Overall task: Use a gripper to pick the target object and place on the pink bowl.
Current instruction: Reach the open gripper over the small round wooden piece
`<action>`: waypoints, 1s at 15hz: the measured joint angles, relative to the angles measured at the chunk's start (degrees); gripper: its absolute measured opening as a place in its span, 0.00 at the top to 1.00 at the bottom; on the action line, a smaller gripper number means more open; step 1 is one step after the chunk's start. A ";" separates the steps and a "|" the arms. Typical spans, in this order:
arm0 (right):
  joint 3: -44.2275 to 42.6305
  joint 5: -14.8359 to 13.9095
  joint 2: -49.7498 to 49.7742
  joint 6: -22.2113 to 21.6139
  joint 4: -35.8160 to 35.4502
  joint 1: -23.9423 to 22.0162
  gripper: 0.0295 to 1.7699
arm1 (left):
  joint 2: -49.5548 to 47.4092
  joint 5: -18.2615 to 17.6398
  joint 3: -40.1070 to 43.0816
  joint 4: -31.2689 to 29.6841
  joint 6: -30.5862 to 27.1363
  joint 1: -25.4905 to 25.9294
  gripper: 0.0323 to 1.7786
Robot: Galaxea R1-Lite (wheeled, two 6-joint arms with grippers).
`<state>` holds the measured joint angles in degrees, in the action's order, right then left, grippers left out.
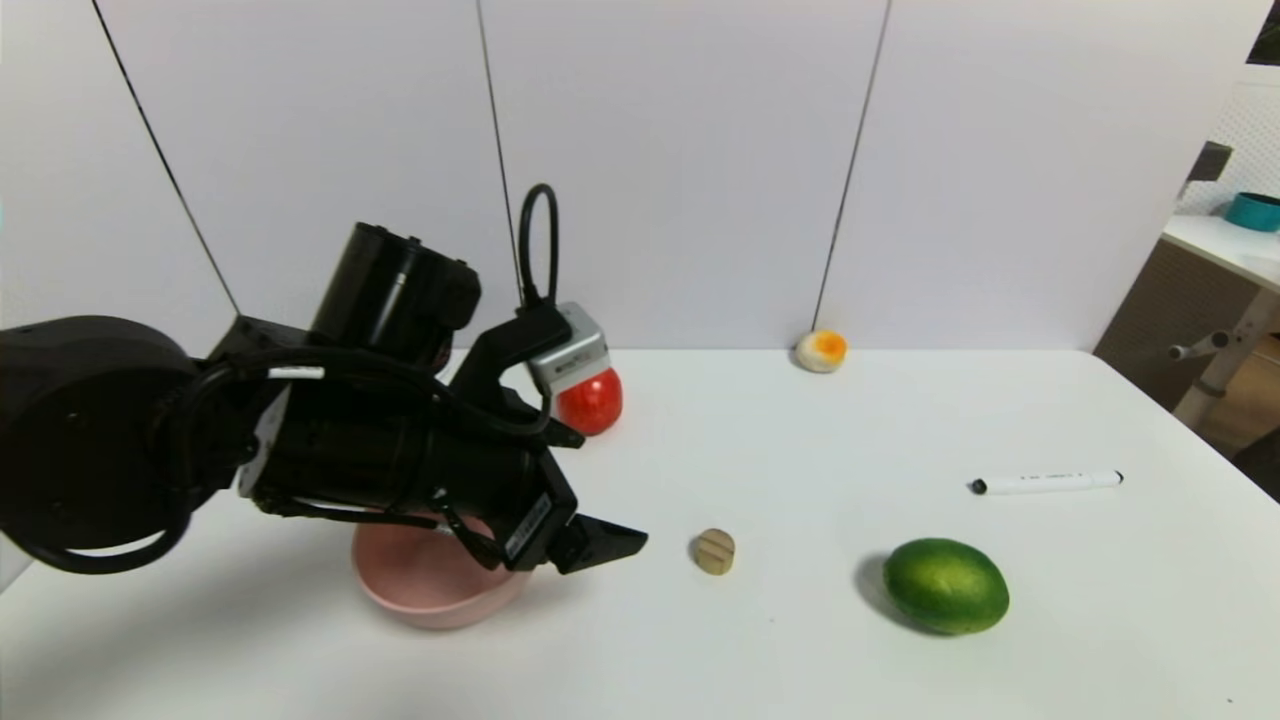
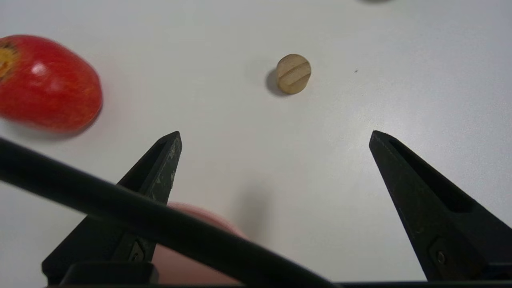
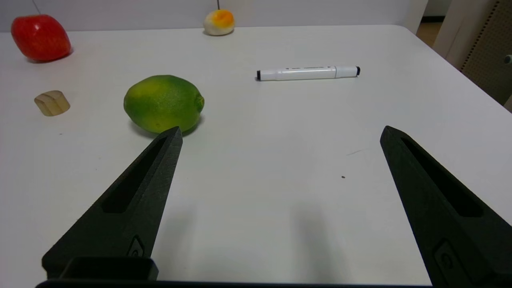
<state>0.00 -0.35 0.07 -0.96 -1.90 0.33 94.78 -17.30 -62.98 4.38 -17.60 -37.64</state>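
The target object, a small tan wooden disc (image 1: 714, 551) with a groove across its face, lies on the white table. It is a short way right of the pink bowl (image 1: 440, 610). My left gripper (image 1: 628, 542) hovers just over the bowl's right rim, pointing toward the disc. In the left wrist view the gripper (image 2: 276, 135) is open and empty. The disc (image 2: 293, 73) lies beyond the fingertips, apart from them, and the bowl's pink edge (image 2: 180, 264) shows beneath the arm's cable. My right gripper (image 3: 282, 130) hangs open and empty over bare table; the disc (image 3: 52, 103) lies far from it.
A red apple (image 1: 590, 400) sits behind the left arm, and a white-and-orange egg-like lump (image 1: 822, 351) lies by the back wall. A green lime (image 1: 946, 586) rests right of the disc, with a white marker pen (image 1: 1045, 482) behind it. The table's right edge (image 1: 1215, 470) drops away.
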 joint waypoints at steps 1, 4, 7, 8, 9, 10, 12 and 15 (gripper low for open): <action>0.00 0.00 0.00 0.00 0.00 0.00 0.03 | 1.61 0.00 -1.08 0.05 -0.37 -1.05 0.05; 0.00 0.02 0.00 0.02 0.01 0.02 0.03 | 6.05 0.00 -3.64 -0.20 -2.27 -3.15 0.05; 0.00 0.02 0.00 0.00 0.00 0.00 0.03 | 10.12 -0.01 -4.80 -4.27 -2.62 -4.72 0.05; 0.00 0.00 0.00 0.00 0.00 0.00 0.03 | 11.28 0.00 -4.96 -5.95 -2.57 -5.13 0.05; 0.00 0.02 0.00 0.00 0.00 0.00 0.03 | 12.21 0.00 -5.22 -7.27 -2.55 -5.51 0.05; 0.00 0.00 0.00 0.02 0.00 0.02 0.03 | 12.96 0.00 -5.46 -7.62 -2.55 -5.79 0.05; 0.00 0.00 0.00 0.00 0.00 0.02 0.03 | 14.34 -0.06 -6.03 -7.92 -2.34 -6.16 0.05; 0.00 0.02 0.00 0.00 0.01 0.02 0.03 | 16.02 -0.09 -6.60 -7.92 -2.13 -6.51 0.05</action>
<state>0.00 -0.33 0.07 -0.96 -1.89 0.35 110.80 -17.38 -69.57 -3.55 -19.74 -44.15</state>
